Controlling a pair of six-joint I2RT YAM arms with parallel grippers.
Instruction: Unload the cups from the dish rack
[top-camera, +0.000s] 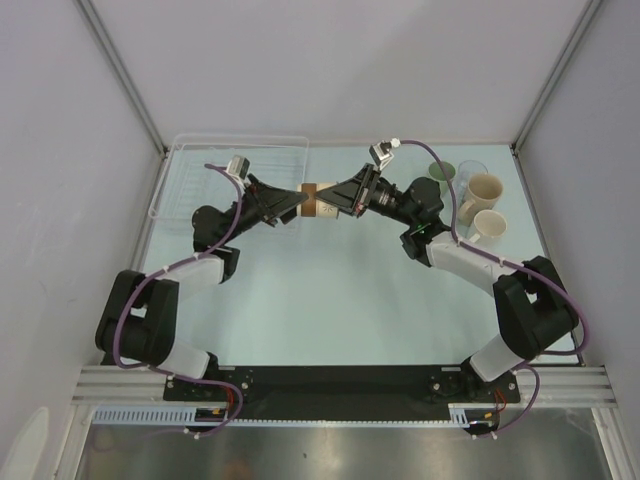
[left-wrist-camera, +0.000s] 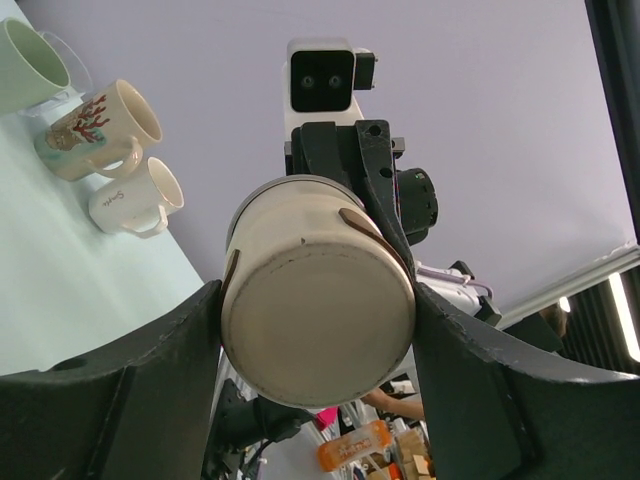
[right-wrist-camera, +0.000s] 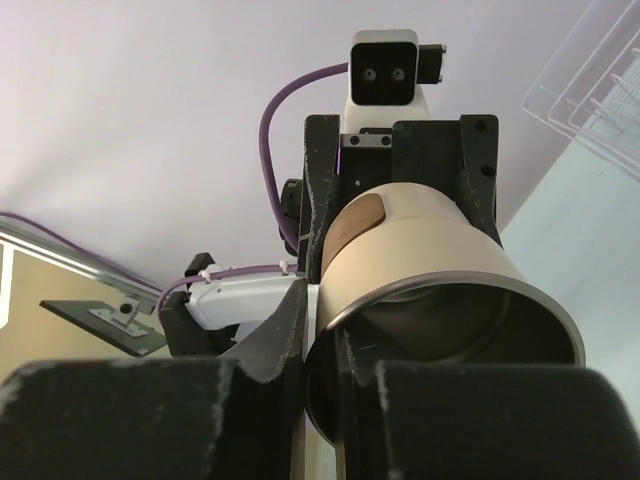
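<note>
You have the brown cup (top-camera: 320, 201) lying level over the counter (top-camera: 330, 300), just right of the rack (top-camera: 240, 141), base toward the rack and mouth facing away. Your left hand (top-camera: 300, 203) clasps the base end. Your right hand (top-camera: 338, 202) pinches the rim wall.

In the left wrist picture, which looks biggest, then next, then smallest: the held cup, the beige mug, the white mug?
Largest: held cup, though it's just closest to the lens.
Next: beige mug.
Smallest: white mug, only slightly smaller than the beige one.
</note>
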